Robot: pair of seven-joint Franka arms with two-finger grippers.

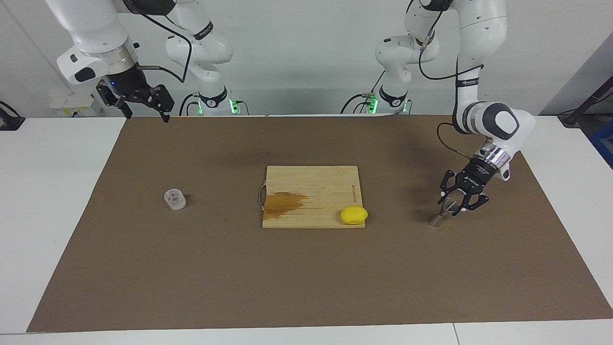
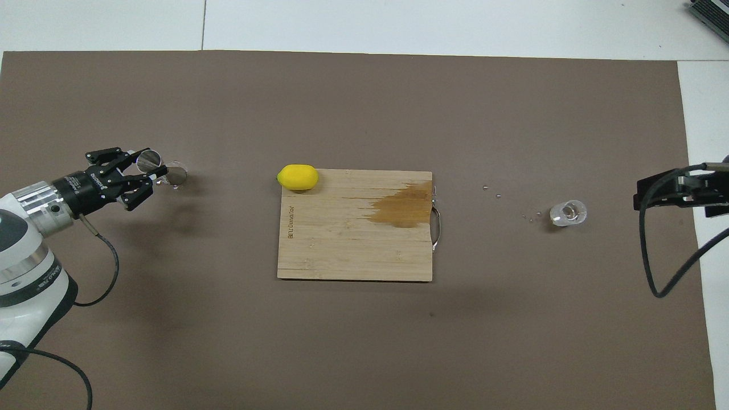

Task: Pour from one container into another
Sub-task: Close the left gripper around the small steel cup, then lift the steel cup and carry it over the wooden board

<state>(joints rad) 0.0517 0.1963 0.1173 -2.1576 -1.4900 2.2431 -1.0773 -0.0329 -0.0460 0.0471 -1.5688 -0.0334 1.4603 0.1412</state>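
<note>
The clear ridged cup (image 1: pixel 175 199) stands upright on the brown mat toward the right arm's end of the table; it also shows in the overhead view (image 2: pixel 568 212). The metal hourglass jigger (image 1: pixel 441 214) is toward the left arm's end, tilted. My left gripper (image 1: pixel 452 204) is low and shut on the jigger's upper cone (image 2: pixel 149 161). My right gripper (image 1: pixel 145 114) waits open and empty, high over the right arm's end of the mat; only part of it shows in the overhead view (image 2: pixel 678 191).
A wooden cutting board (image 1: pixel 330 179) with a wet brown stain (image 1: pixel 285 202) lies mid-table. A yellow lemon (image 1: pixel 354 215) sits on the board's corner farthest from the robots, toward the jigger. Small droplets (image 2: pixel 498 196) lie on the mat between board and cup.
</note>
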